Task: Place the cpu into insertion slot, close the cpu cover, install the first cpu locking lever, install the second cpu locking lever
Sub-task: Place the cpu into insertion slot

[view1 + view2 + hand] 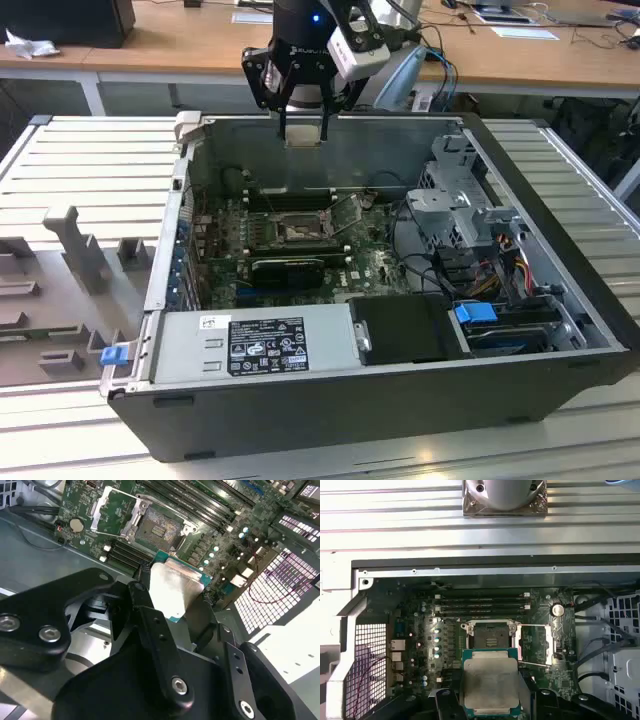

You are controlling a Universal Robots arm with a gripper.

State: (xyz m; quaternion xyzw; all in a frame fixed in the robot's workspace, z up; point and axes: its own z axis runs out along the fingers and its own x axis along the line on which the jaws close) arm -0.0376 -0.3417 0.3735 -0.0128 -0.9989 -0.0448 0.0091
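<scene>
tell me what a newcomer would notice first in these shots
The black gripper hangs above the open computer case, pinching the cpu, a pale square chip, between its fingers. Below it on the green board, the insertion slot lies bare, with the cpu cover flipped open beside it.

We log the cpu (303,141) in the claw (303,128), above the case (350,410). Inside, on the board (372,266), sits the insertion slot (298,232), with the cpu cover (345,211) just to the exterior view's right.
</scene>
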